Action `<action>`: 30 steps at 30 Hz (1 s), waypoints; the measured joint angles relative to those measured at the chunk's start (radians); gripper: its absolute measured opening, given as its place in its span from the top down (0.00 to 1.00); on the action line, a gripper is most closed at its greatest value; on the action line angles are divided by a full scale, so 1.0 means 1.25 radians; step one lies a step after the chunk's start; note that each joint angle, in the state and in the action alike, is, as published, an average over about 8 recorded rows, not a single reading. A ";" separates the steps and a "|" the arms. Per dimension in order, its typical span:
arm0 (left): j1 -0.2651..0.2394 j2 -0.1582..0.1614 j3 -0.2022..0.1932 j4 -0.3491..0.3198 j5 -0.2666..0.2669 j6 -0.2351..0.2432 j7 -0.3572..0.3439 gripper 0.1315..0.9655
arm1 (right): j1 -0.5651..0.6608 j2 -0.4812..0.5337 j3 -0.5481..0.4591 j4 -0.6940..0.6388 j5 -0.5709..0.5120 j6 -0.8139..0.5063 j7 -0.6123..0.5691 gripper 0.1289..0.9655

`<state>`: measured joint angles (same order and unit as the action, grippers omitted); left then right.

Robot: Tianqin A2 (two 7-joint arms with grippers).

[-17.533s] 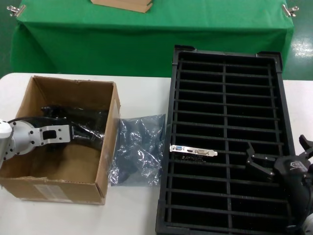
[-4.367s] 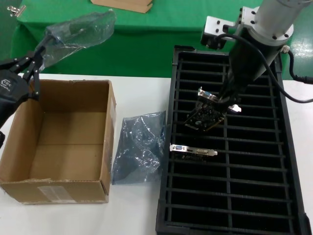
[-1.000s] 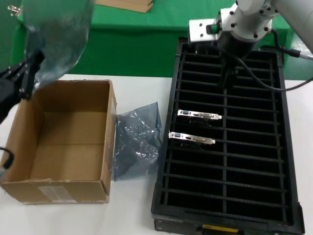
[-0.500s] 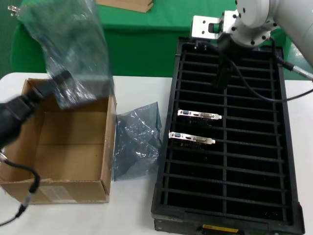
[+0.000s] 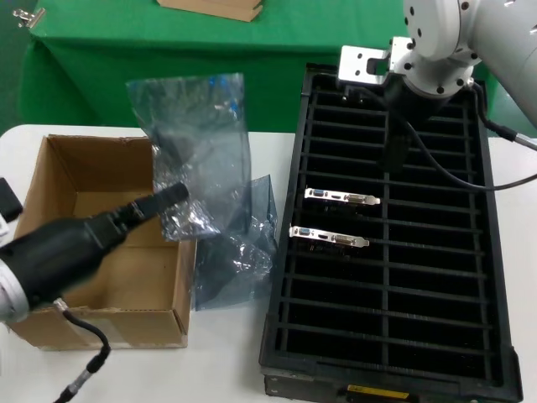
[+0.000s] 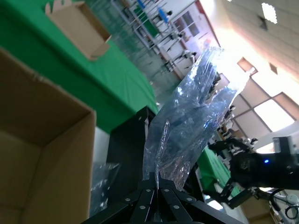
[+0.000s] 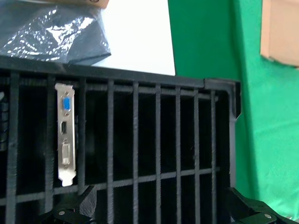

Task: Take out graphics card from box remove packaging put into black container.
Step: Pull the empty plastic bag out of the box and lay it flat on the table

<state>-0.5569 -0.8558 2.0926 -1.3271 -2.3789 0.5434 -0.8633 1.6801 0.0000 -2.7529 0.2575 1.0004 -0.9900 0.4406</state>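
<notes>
We see the left gripper (image 5: 178, 195) closed on the lower edge of the packaging (image 5: 195, 143), holding it upright above the right wall of the box (image 5: 186, 290). A second bag (image 5: 239, 256) lies on the table between box and black container (image 5: 495, 277). The right gripper (image 7: 159, 205) hangs above the container's far end, fingers spread wide and empty. The graphics card (image 5: 342, 198) stands in a left-column slot, just beyond the blue-port card (image 5: 329, 238).
</notes>
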 joint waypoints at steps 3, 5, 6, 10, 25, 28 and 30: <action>-0.002 0.012 0.008 0.006 0.029 -0.002 -0.032 0.99 | 0.002 0.000 0.000 -0.003 -0.008 -0.013 0.010 0.00; -0.001 0.020 0.010 0.010 0.046 -0.002 -0.049 0.99 | 0.003 0.000 0.000 -0.005 -0.011 -0.020 0.016 0.00; 0.000 0.023 0.010 0.012 0.053 -0.003 -0.056 0.99 | 0.004 0.000 0.000 -0.006 -0.012 -0.022 0.018 0.00; 0.007 0.037 0.002 0.017 0.080 -0.001 -0.075 0.99 | 0.006 0.000 0.000 -0.009 -0.012 -0.028 0.023 0.00; 0.054 0.047 -0.027 -0.006 0.155 0.009 -0.115 0.97 | 0.004 0.000 0.000 -0.031 0.000 -0.063 0.029 0.00; 0.061 0.044 -0.025 -0.014 0.171 0.009 -0.129 0.94 | 0.003 0.000 0.000 -0.038 0.000 -0.071 0.030 0.00; 0.064 0.043 -0.023 -0.018 0.181 0.010 -0.137 0.93 | 0.002 0.000 0.000 -0.042 0.001 -0.076 0.031 0.00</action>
<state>-0.4772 -0.8020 2.0636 -1.3500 -2.1523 0.5556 -1.0349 1.6822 0.0000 -2.7527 0.2055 1.0014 -1.0846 0.4792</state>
